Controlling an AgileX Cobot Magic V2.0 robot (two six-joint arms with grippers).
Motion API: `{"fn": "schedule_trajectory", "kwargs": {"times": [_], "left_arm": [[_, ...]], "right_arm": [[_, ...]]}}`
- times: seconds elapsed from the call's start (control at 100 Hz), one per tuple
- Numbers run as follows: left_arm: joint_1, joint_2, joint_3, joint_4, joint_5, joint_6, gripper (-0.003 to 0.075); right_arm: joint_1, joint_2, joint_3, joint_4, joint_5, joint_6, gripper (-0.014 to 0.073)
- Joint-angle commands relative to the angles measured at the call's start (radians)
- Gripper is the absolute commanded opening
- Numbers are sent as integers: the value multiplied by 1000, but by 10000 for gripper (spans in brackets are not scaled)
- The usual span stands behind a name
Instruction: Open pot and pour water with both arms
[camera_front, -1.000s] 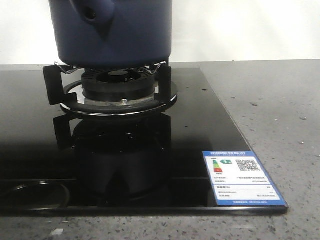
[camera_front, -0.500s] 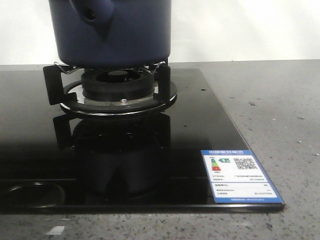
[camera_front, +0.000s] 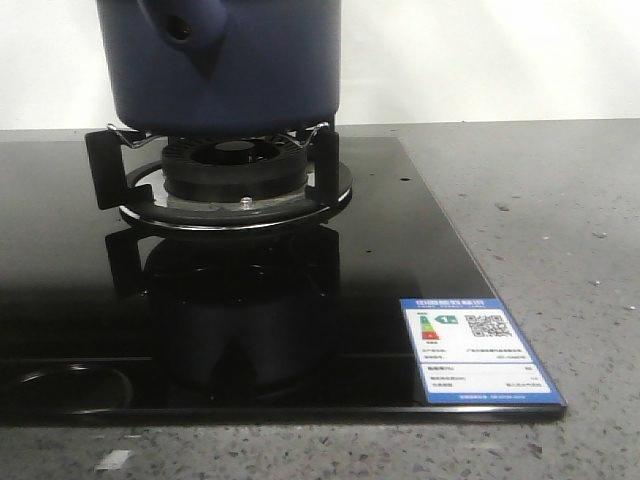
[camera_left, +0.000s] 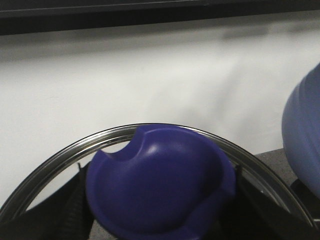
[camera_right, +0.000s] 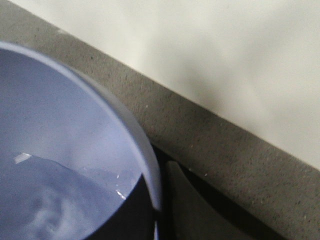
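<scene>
The left gripper's dark ribbed fingertips (camera_left: 75, 207) flank a glossy purple-blue domed knob (camera_left: 160, 185) on a round lid with a bright metal rim (camera_left: 60, 160); they look closed on the knob, though contact itself is not visible. Just beyond the lid rim, a curved blue surface (camera_left: 302, 135) enters at the frame edge; I cannot identify it.

Right gripper: dark fingers show at the bottom centre of the right wrist view, closed on the wall of a light-blue cup. Directly under that camera sits the cup, its pale inner wall (camera_right: 75, 135) holding water (camera_right: 45, 205). In the front view the pot rests on the black burner grate (camera_front: 235, 180) of a black glass cooktop (camera_front: 400, 260), handle stub (camera_front: 185, 35) toward the camera. A blue-bordered energy label (camera_front: 478, 350) lies at the cooktop's near corner.

Risks, as judged: the smooth knob could slip if the hold is shallow; tilting the filled cup too quickly could slop water onto burner and glass.

Hidden: the pot's rim in the front view, both arms, and the lid's far side.
</scene>
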Motion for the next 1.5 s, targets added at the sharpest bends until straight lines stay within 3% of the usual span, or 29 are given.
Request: {"fn": "schedule_trajectory", "kwargs": {"times": [0.0, 0.47, 0.59, 1.02, 1.2, 1.491], "left_arm": [[2, -24, -38, -61, -21, -12, 358], [2, -24, -38, -61, -19, -12, 358], [2, -24, -38, -61, -19, -12, 358], [2, -24, -38, -61, -12, -12, 358], [2, -24, -38, -61, -10, -12, 358], [2, -24, -38, -61, -3, -12, 358]], "right_arm": [[-1, -83, -35, 20, -136, -6, -42], [-1, -96, -31, 20, -182, -56, -42], [5, -129, 57, 20, -239, -78, -42], [57, -428, 810, 20, -1021, -98, -42], [70, -460, 966, 20, -1272, -98, -42], [95, -460, 1095, 18, -1515, -93, -43]]}}
